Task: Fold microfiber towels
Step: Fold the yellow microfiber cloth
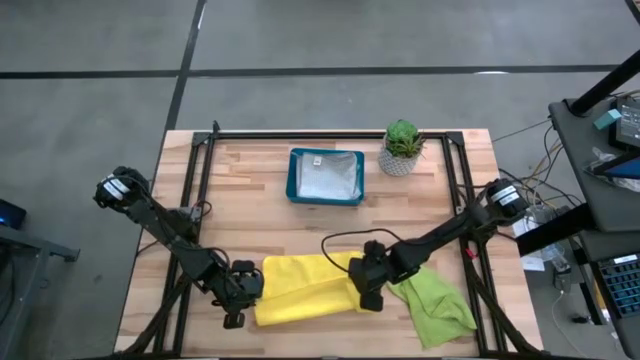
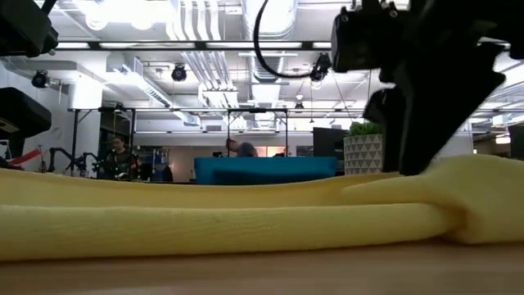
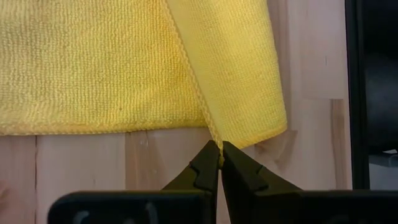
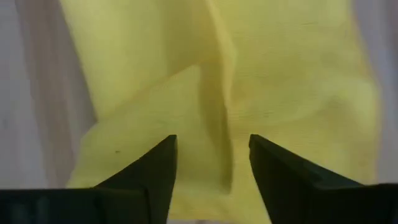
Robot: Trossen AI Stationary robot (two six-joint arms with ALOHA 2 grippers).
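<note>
Yellow towel [image 1: 305, 287] ran lengthwise lower centre; left gripper [image 1: 234, 316] pinched its left hem corner, right gripper [image 1: 368, 297] spread above right end.

A yellow towel [image 1: 300, 290] lies spread between the two arms, the left tool [image 1: 236, 318] at its one corner and the right tool [image 1: 368, 297] at its opposite edge. Just beyond the right tool lies a crumpled lime green towel [image 1: 435, 300]. Farther across the counter [image 1: 250, 210] from both tools stand a teal tray [image 1: 293, 178] and a small potted plant [image 1: 401, 147].
</note>
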